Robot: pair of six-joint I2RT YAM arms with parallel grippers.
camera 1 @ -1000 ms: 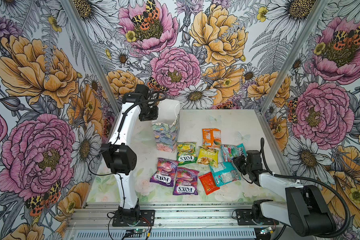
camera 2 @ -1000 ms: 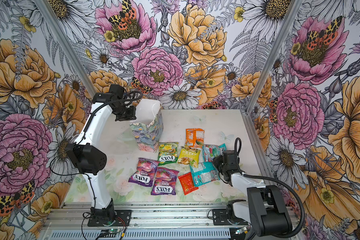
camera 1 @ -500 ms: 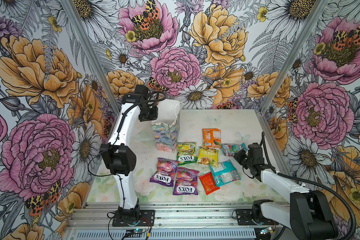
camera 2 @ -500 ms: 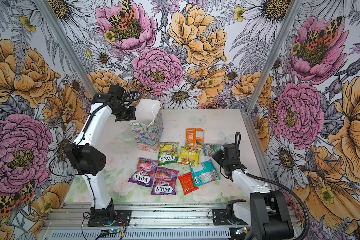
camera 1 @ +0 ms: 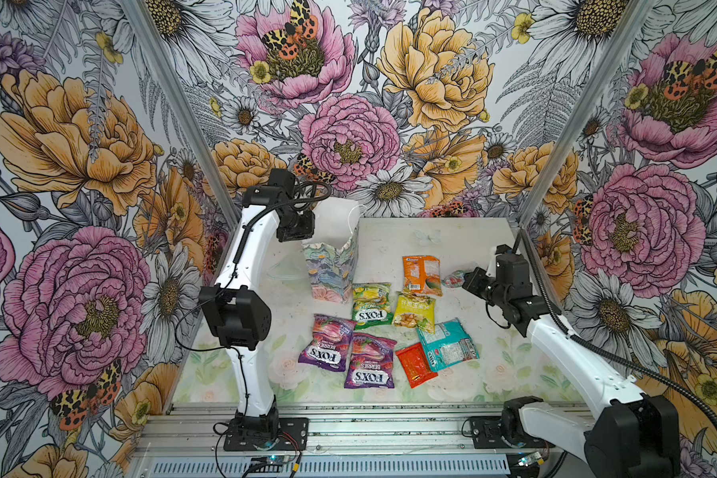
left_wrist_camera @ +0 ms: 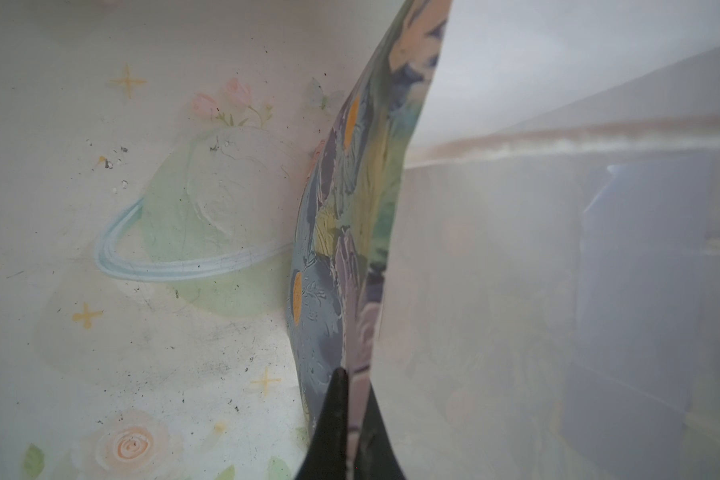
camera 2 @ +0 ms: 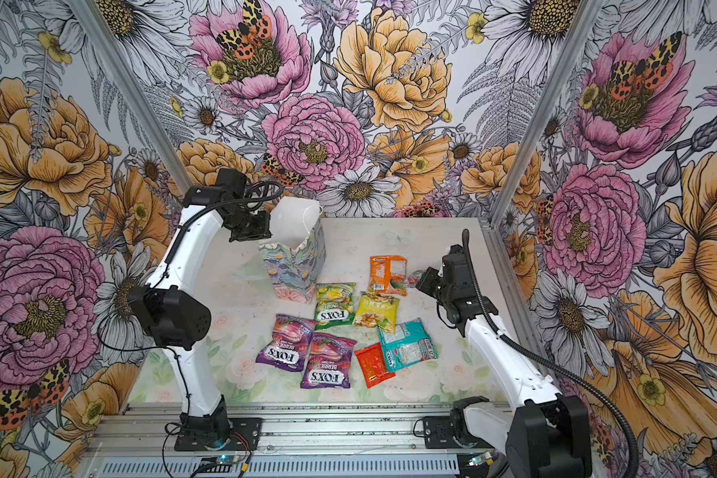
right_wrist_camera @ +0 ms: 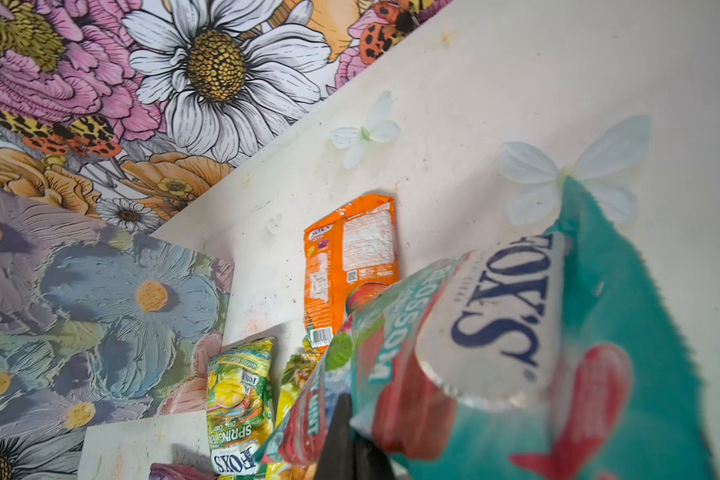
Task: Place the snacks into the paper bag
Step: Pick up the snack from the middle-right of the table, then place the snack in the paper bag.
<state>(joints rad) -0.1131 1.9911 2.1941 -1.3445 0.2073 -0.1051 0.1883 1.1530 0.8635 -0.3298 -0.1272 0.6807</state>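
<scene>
Eight snack packets in sight, clock read from above with 12 at the back wall. Seven flat on the surface (camera 1: 493, 248) around its centre, at 5 o'clock of the paper bag (camera 1: 332, 269):
- Orange packet (camera 1: 422, 275) at 12 of the cluster.
- Green FOX'S packet (camera 1: 371, 304) and yellow packet (camera 1: 414, 316) side by side just nearer, the green one just beside the bag's foot.
- Purple FOX'S Berries packet (camera 1: 326, 347) at 8 and second purple packet (camera 1: 369, 362) at 6, edges touching.
- Small red packet (camera 1: 415, 364) at 5, touching a flat teal packet (camera 1: 448, 343) at 4.

Eighth, the held teal packet (camera 1: 453, 279), crumpled, just beside the orange one at its 3 o'clock. Pinched there in the right hand (camera 1: 464, 283). In the right wrist view, close to the lens, FOX'S lettering on its side, a dark finger (right_wrist_camera: 339, 436) at its lower edge.

Paper bag upright at 11 o'clock of the surface, mouth open, white inside, thin cord handle at the rim. Left hand (camera 1: 309, 236) at the bag's 9 o'clock rim, clamped on the wall. In the left wrist view, painted paper running between the two black fingers (left_wrist_camera: 337, 407).

Floral walls (camera 1: 348, 124) on three sides. Aluminium rail (camera 1: 390, 430) at 6 o'clock, carrying both arm bases.
</scene>
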